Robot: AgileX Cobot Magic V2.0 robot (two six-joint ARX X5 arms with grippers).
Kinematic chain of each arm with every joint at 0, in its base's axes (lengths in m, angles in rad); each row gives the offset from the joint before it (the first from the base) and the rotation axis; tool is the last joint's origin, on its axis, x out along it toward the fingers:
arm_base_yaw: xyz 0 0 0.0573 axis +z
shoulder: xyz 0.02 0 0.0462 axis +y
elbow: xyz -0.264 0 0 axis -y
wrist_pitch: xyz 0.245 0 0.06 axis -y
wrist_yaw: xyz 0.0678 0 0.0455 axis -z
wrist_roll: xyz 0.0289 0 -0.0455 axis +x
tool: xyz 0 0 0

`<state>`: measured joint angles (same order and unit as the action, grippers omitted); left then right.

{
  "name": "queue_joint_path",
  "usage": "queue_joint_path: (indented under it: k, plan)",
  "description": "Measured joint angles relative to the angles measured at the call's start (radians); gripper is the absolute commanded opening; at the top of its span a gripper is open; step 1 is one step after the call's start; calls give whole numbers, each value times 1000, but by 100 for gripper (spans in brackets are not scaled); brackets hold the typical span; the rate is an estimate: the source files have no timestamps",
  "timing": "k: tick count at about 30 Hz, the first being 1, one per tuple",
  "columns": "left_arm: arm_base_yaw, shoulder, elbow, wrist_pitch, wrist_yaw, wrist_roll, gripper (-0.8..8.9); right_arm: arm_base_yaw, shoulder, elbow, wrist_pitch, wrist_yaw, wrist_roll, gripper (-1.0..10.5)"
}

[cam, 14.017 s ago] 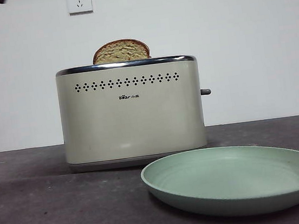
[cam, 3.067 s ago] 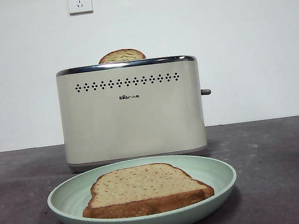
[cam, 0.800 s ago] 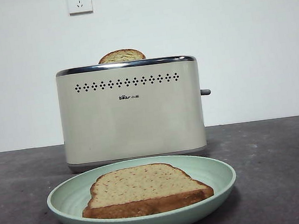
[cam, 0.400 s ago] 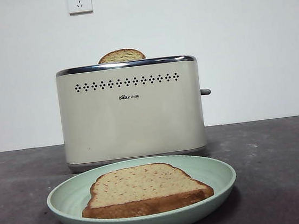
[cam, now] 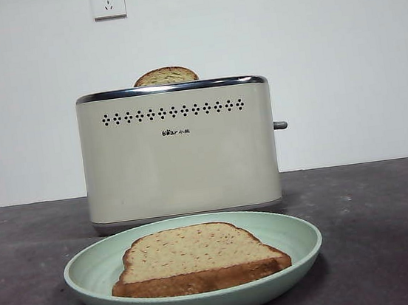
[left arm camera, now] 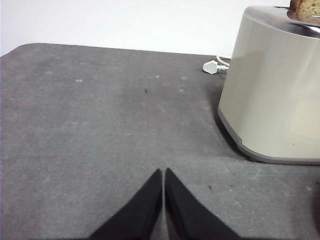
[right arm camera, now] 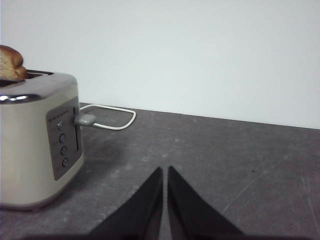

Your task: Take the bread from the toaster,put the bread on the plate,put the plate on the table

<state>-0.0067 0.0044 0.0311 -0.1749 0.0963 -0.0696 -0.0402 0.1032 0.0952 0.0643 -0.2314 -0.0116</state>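
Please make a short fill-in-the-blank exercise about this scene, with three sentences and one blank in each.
1. The bread lies flat on the mint-green ____.
2. A second slice sticks out of the top of the cream ____.
3. In the wrist views, the left gripper and the right gripper both have their jaws ____.

Missing words: plate; toaster; shut

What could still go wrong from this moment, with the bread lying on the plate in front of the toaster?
1. The plate sits close to the near table edge; a nudge might push it off.
2. A second slice remains in the toaster; it may be mistaken for the bread.
3. The white cable lies loose behind the toaster; an arm might snag it.
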Motion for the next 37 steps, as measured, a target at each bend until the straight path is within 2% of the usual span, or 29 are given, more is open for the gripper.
queue_joint_path:
  k: [7,18,37]
  plan:
    - [0,0,0,0,0,0,8,0,-68,-71,-7,0,3,4]
    - [0,0,0,0,0,0,8,0,-97,-79,-217,0,18,4]
    - [0,0,0,0,0,0,8,1,-98,-78,-222,-2,39,4]
